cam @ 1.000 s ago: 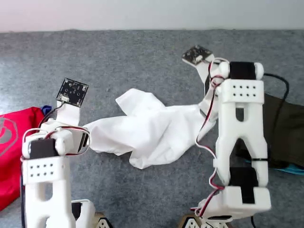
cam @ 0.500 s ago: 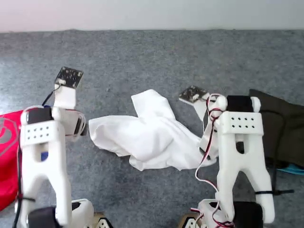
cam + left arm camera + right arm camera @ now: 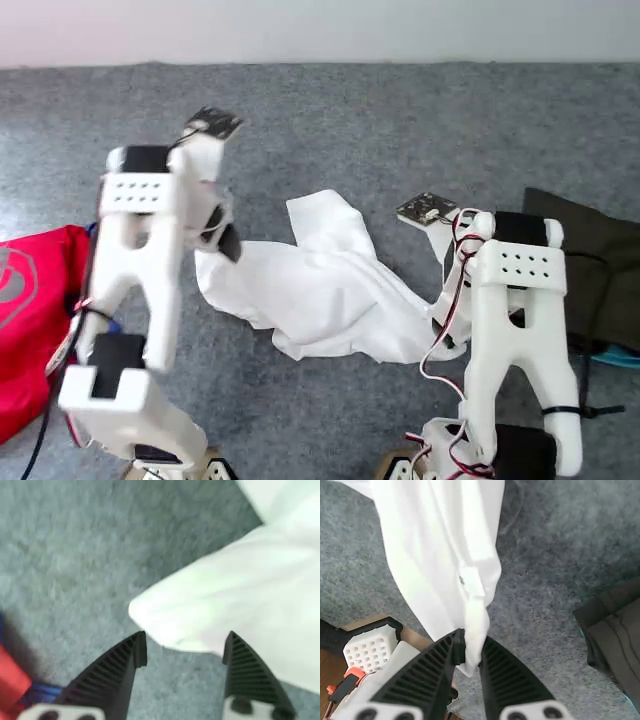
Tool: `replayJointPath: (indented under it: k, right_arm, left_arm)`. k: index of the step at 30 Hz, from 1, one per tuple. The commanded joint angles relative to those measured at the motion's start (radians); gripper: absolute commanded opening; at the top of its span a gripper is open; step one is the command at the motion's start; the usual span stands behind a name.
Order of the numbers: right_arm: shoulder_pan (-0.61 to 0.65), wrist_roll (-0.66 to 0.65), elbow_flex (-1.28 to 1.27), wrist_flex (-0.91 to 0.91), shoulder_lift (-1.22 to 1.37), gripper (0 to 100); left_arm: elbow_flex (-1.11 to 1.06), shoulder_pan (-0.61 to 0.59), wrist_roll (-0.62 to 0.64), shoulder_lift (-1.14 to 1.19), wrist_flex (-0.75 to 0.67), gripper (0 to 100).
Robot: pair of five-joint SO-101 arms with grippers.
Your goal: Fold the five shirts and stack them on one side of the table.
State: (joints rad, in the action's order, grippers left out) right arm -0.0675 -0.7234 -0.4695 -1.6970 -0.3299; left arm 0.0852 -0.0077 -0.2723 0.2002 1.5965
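White shirt (image 3: 320, 290): crumpled, lying at the centre of the grey counter (image 3: 330, 120) between the 2 arms. Left jaws: spread wide, holding nothing, poised just above the shirt's edge on the left arm's side. Right jaws: pressed together on a pinch of the shirt's opposite edge, with cloth trailing away from them. Red shirt (image 3: 30, 300): at the counter's left margin. Dark shirt (image 3: 600, 260): at its right margin.
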Motion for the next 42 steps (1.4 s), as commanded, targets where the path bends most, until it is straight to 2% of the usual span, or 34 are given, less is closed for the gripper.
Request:
replayJointPath:
  k: [1, 6, 10, 11, 15, 19, 23, 30, 35, 38, 42]
  right_arm:
    - [-0.013, -0.005, 0.005, 0.012, -0.033, 0.9]
    - [-0.013, -0.006, 0.006, 0.012, -0.033, 0.9]
    - [-0.015, -0.008, 0.012, 0.025, -0.042, 0.9]
    - [-0.016, -0.008, 0.012, 0.036, -0.042, 0.9]
    - [-0.07, -0.006, 0.074, 0.084, -0.042, 0.9]
    - [-0.093, -0.008, 0.172, 0.085, -0.035, 0.9]
    - [-0.088, -0.011, 0.227, 0.091, -0.035, 0.9]
    - [-0.088, -0.005, 0.276, 0.094, -0.035, 0.9]
    - [-0.028, -0.014, 0.272, 0.033, -0.031, 0.9]
    - [0.042, -0.014, 0.233, -0.012, -0.031, 0.9]
    - [0.093, -0.005, 0.16, -0.008, -0.031, 0.9]
  left_arm:
    - [0.117, 0.075, 0.017, 0.104, 0.008, 25]
    - [0.139, 0.137, 0.008, 0.293, 0.005, 23]
    - [0.145, 0.13, -0.049, 0.327, 0.012, 3]
    - [0.154, 0.12, -0.06, 0.324, 0.034, 1]
    - [0.168, 0.037, -0.074, 0.265, 0.1, 1]
    - [0.159, -0.083, -0.153, 0.187, 0.16, 1]
    - [0.058, -0.19, -0.227, 0.081, 0.16, 1]
    - [-0.17, -0.288, -0.316, -0.226, 0.158, 1]
    - [-0.271, -0.276, -0.33, -0.448, 0.153, 2]
    - [-0.269, -0.233, -0.295, -0.48, 0.129, 3]
    - [-0.269, -0.203, -0.149, -0.405, 0.031, 19]
